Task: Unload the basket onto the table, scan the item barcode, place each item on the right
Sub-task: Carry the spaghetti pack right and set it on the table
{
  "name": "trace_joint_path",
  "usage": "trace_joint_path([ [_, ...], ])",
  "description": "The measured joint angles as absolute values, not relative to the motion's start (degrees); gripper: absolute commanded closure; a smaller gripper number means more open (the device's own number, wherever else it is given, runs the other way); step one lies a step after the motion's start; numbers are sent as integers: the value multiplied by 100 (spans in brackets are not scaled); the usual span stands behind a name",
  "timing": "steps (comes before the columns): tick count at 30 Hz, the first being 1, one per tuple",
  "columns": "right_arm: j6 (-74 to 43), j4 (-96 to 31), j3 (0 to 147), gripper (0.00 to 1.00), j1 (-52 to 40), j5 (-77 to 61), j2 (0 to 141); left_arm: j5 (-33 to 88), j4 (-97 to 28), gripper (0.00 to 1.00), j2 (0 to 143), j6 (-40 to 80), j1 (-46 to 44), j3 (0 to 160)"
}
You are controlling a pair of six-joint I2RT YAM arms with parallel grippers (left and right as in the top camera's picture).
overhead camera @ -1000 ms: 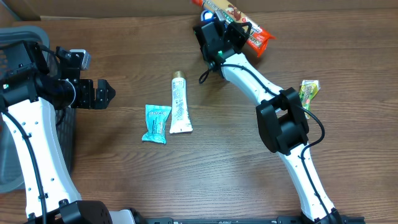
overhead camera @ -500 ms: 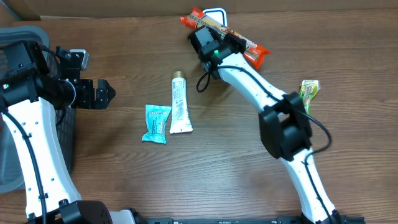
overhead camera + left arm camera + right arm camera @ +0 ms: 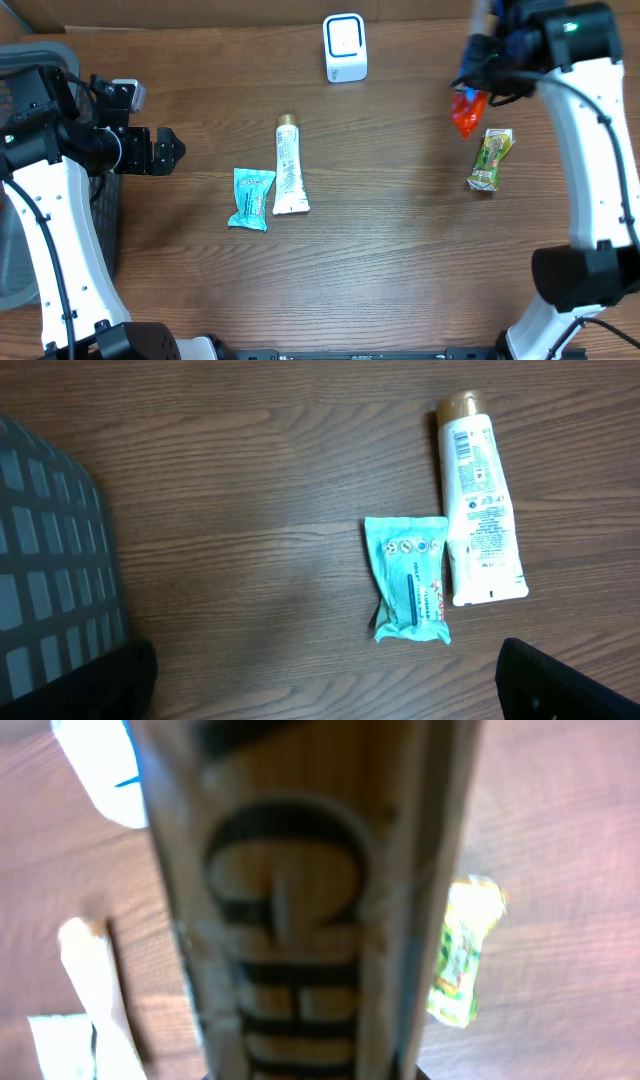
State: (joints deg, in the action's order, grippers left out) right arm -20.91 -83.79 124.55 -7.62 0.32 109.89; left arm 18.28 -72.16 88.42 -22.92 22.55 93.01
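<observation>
Dark wood-grain tabletop (image 3: 400, 250), seen from overhead: at far left, a grey mesh basket (image 3: 10, 250) stands beside the left gripper (image 3: 170, 150), its jaws spread wide and holding nothing. Mid-table, a teal foil packet (image 3: 250, 198) lies just beside a white squeeze tube with a gold cap (image 3: 289, 170). A white box-shaped barcode scanner (image 3: 345, 47) sits at the far edge. At right, the right gripper (image 3: 487, 62) pinches an orange-red wrapped snack bar (image 3: 467, 112), held above the table near a green snack packet (image 3: 490, 158) and well apart from the scanner.

Left gripper (image 3: 172, 150) spread wide; right gripper (image 3: 484, 72) clamped.
</observation>
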Motion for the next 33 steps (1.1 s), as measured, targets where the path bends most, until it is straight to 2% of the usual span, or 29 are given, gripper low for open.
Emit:
trace_joint_path([
  [4, -2477, -7905, 11445, 96, -480, -331, 11260, 1828, -7223, 0, 8842, -2294, 2255, 9301],
  [10, -2659, -6731, 9544, 96, -572, -847, 11496, 1826, -7218, 0, 8842, -2292, 2255, 9303],
  [15, -2700, -6267, 8809, 96, -482, -858, 11504, 1828, -7218, 0, 8842, -2292, 2252, 9301],
  [20, -2733, -6169, 8606, 95, 25, -628, 11504, 1828, -7218, 0, 8842, -2292, 2252, 9301],
  [24, -2757, -6287, 8602, 67, 502, -462, 11504, 1828, -7218, 1, 8842, -2294, 2255, 9301],
  [28, -2711, -6447, 8602, 29, 814, -331, 11469, 1828, -7218, 0, 8842, -2294, 2252, 9301],
  [33, -2191, -6873, 8818, 12, 858, -720, 11452, 1828, -7218, 1, 8842, -2294, 2255, 9303],
])
